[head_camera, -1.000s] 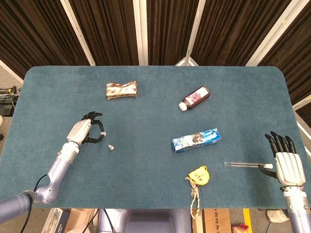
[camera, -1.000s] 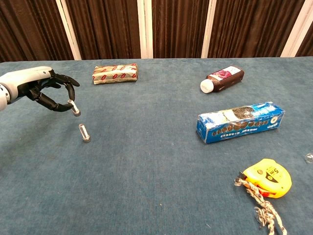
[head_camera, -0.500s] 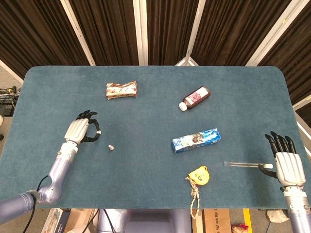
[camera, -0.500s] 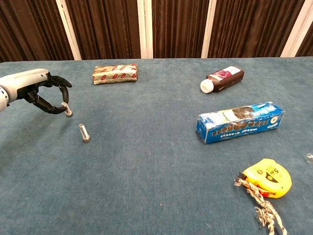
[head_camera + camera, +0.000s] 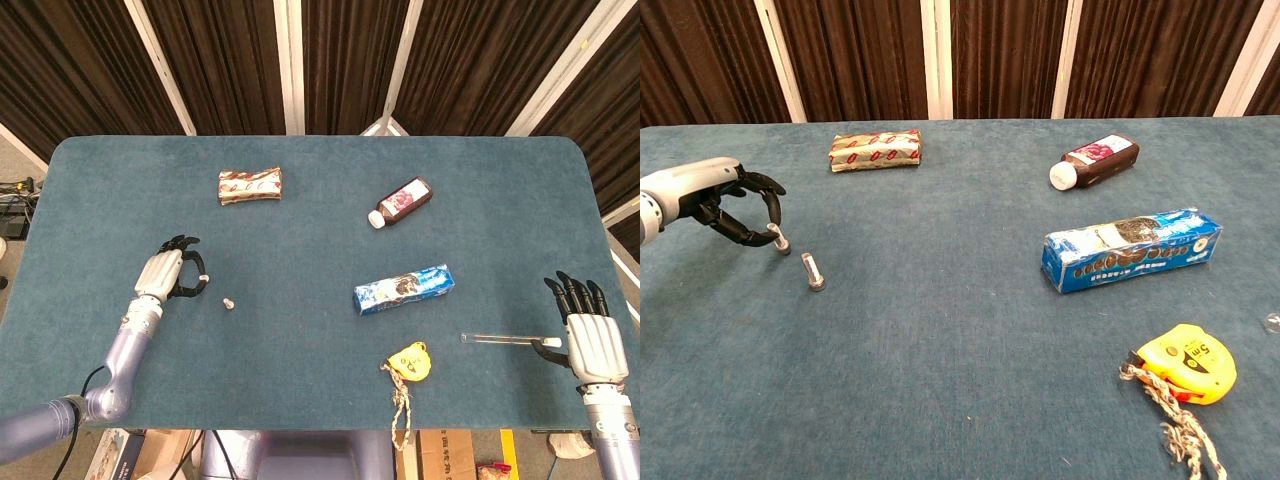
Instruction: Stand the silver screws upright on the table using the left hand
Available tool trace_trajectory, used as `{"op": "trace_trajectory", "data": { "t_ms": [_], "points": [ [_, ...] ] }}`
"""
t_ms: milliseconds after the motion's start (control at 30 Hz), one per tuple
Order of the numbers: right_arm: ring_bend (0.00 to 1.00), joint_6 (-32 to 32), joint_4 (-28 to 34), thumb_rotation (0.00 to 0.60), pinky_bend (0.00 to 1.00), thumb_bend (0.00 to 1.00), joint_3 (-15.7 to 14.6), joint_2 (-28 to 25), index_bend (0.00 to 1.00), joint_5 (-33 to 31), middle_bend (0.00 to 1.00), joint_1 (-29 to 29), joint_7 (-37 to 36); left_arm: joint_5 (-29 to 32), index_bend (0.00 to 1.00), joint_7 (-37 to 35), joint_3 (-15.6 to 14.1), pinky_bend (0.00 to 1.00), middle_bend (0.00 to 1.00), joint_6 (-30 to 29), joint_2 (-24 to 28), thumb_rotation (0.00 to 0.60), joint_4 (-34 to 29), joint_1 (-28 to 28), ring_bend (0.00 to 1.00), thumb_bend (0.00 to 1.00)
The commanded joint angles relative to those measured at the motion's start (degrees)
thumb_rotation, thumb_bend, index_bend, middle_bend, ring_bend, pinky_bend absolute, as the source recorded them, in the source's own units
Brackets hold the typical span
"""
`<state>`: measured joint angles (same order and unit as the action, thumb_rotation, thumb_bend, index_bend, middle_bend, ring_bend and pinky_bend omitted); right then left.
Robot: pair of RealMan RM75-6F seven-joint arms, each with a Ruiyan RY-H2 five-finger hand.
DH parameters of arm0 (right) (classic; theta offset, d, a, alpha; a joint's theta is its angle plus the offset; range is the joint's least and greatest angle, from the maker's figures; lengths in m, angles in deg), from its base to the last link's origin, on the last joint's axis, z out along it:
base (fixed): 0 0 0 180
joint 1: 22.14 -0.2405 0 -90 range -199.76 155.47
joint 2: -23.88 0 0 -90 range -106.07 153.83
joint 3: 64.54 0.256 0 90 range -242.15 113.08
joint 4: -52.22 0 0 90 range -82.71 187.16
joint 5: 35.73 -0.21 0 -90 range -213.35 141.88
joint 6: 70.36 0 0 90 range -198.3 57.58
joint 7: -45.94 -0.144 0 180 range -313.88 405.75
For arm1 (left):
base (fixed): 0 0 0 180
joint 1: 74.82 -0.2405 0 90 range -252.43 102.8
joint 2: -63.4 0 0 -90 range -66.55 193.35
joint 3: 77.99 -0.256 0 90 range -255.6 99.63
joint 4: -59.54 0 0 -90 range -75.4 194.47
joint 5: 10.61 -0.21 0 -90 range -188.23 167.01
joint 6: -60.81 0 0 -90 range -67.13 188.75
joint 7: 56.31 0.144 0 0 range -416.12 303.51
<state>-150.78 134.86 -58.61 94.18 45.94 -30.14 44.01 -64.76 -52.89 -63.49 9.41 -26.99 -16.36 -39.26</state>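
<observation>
While second screw (image 5: pixel 814 272) stands nearby, left hand (image 5: pixel 728 202) fingers (image 5: pixel 757 235) pinch screw (image 5: pixel 779 239).

The head view looks steeply down from high above the near edge of the blue-carpeted table (image 5: pixel 320 180), far enough back to take in the whole top, the dark curtains behind it and both hands at the near corners. The chest view sits lower, but still well above the table (image 5: pixel 940 380), and looks slantingly down across it toward the same curtains, much closer in. Taking the blue biscuit box (image 5: pixel 404 289) (image 5: pixel 1131 249) as landmark, both views share the ground around it: the brown bottle (image 5: pixel 400 202) (image 5: pixel 1095 161) beyond it, the yellow tape measure (image 5: pixel 410 361) (image 5: pixel 1187 364) nearer the robot, and the wrapped snack bar (image 5: pixel 250 185) (image 5: pixel 875 149) far to its left.
</observation>
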Motion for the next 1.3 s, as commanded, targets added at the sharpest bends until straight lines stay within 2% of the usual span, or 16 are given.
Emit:
{"op": "trace_trajectory", "data": {
  "t_ms": [33,200,500,633,700,767,900,1000,1100,1167,1300],
  "points": [
    [0.10,0.0,0.0,0.600,0.00,0.17,0.0,0.0,0.15,0.0,0.09,0.0,0.0,0.1,0.55,-0.6,0.1,0.00,0.12,0.4,0.1,0.600,0.4,-0.1,0.00,0.49],
    [0.10,0.1,0.0,0.600,0.00,0.17,-0.1,0.1,0.15,0.1,0.09,-0.1,0.2,-0.2,0.53,-1.2,0.0,0.00,0.12,0.8,0.8,0.600,0.2,-0.2,0.00,0.47],
    [0.10,0.0,0.0,0.600,0.00,0.17,-0.1,0.3,0.15,0.2,0.09,-0.1,0.5,0.4,0.38,-0.3,-0.6,0.00,0.09,2.1,1.9,0.600,-0.4,0.2,0.00,0.45],
    [0.10,-0.1,-0.1,0.600,0.00,0.17,-0.1,0.4,0.15,0.2,0.09,-0.1,0.5,-0.7,0.31,-0.8,-0.4,0.00,0.09,1.8,3.3,0.600,-2.5,0.1,0.00,0.45],
    [0.10,0.0,-0.1,0.600,0.00,0.17,-0.2,0.4,0.15,0.3,0.09,-0.1,0.6,-2.7,0.29,-1.3,0.3,0.00,0.08,-0.2,4.8,0.600,-5.2,-0.2,0.00,0.45],
    [0.10,0.1,-0.1,0.600,0.00,0.17,-0.2,0.5,0.15,0.3,0.09,-0.2,0.6,-5.3,0.29,-1.1,0.7,0.00,0.08,-3.4,6.4,0.600,-8.0,-0.9,0.00,0.44],
    [0.10,-0.2,0.0,0.600,0.00,0.17,-0.3,0.5,0.15,0.6,0.09,-0.2,0.8,-11.4,0.29,4.1,0.6,0.00,0.05,-15.0,10.7,0.600,-15.6,-4.2,0.00,0.44],
    [0.10,-0.4,0.3,0.600,0.00,0.17,-0.4,0.4,0.15,0.9,0.09,-0.1,1.1,-13.8,0.28,14.2,-1.7,0.00,0.04,-25.7,15.3,0.600,-23.4,-9.3,0.00,0.44],
    [0.10,-0.6,0.6,0.600,0.00,0.17,-0.4,0.2,0.15,1.0,0.09,0.0,1.6,-14.9,0.27,20.8,-4.3,0.00,0.04,-33.9,17.9,0.600,-28.6,-14.3,0.00,0.44],
    [0.10,-0.9,0.7,0.600,0.00,0.17,-0.4,0.1,0.15,1.1,0.09,0.0,1.9,-16.4,0.27,21.2,-6.9,0.00,0.04,-38.0,19.8,0.600,-30.9,-18.0,0.00,0.44],
    [0.10,-1.5,0.9,0.600,0.00,0.17,-0.2,-0.5,0.15,1.1,0.09,0.3,1.7,-19.5,0.27,14.9,-10.3,0.00,0.04,-41.0,23.0,0.600,-31.4,-22.8,0.00,0.44]
  ]
}}
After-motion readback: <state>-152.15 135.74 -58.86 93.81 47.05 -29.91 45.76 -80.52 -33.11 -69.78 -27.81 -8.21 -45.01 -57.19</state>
